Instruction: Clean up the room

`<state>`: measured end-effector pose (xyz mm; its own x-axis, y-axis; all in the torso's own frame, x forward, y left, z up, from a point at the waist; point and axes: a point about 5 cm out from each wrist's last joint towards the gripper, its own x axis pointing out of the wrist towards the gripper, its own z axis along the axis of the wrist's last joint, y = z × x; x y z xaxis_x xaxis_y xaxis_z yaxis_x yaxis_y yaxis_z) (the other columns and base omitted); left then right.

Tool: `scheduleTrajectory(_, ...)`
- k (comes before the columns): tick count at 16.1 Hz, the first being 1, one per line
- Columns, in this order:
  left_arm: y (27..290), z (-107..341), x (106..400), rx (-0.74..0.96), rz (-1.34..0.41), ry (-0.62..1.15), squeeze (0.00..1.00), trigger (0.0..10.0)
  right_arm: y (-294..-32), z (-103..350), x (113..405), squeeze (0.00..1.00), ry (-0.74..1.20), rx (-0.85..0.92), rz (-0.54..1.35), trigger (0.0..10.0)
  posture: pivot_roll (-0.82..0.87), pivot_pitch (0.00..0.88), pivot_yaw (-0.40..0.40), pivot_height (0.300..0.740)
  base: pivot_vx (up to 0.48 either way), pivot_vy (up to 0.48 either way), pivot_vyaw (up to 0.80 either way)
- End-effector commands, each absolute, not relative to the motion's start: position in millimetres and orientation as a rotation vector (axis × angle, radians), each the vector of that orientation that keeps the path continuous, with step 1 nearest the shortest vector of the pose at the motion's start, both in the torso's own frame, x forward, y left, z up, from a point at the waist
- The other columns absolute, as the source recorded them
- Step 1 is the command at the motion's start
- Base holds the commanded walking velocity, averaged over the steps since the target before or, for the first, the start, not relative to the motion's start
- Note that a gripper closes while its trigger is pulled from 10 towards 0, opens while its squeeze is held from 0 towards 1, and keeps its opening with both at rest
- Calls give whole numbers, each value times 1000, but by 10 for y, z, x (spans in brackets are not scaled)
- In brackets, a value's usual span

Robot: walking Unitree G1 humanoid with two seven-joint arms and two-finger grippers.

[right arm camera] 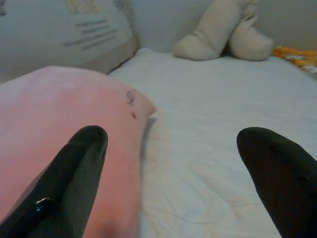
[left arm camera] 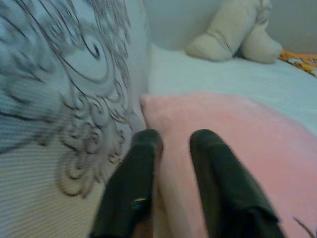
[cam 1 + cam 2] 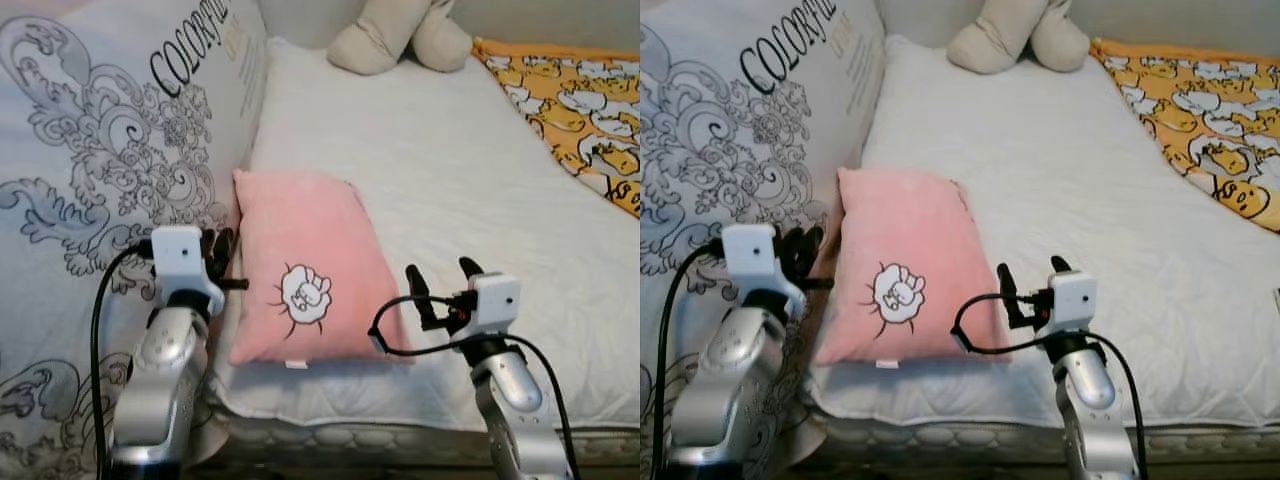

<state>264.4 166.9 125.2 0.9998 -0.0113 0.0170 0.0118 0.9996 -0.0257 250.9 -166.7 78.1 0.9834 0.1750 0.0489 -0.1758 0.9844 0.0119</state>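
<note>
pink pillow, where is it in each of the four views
Left eye view: pink pillow, centre, between both grippers.
Right eye view: left of centre.
Left wrist view: lower right, beyond the black fingers.
Right wrist view: left side.
Shared landmark: beige plush toy at the bed's far end.

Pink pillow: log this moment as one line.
pink pillow flat on bed | left gripper at its left edge | right gripper open at right edge

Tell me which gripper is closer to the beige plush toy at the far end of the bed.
Neither clearly. The left gripper sits at the pink pillow's left edge, the right gripper at its near right corner, both far from the plush toy.
</note>
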Motion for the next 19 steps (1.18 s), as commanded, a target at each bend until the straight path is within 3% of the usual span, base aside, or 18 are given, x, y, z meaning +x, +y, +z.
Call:
scheduleTrajectory(1, 1633, 1282, 2591, 12, -10, -61, 1000, 10000, -1727, 798, 2495, 0, -71, 15, 121, 10000, -5, 0, -4, 727, 0, 0, 0)
scheduleTrajectory(5, 1704, 1113, 2419, 51, 25, -67, 1000, 10000, -1834, 706, 2478, 0, -54, 66, 6, 10000, 9, 0, -9, 727, 0, 0, 0)
scheduleTrajectory(9, 1782, 958, 2496, 131, 73, -70, 1000, 10000, -1831, 626, 2606, 0, -34, 101, -45, 10000, 12, 0, -9, 727, 0, 0, 0)
scheduleTrajectory(14, 1515, 860, 2548, 23, -91, -6, 1000, 10000, -1854, 635, 2636, 0, -46, 51, -44, 10000, -3, 0, -4, 727, 0, 0, 0)
scheduleTrajectory(19, 1466, 836, 2581, -40, -143, 30, 1000, 10000, -1799, 604, 2633, 0, -24, 54, -14, 10000, -9, 0, 2, 727, 0, 0, 0)
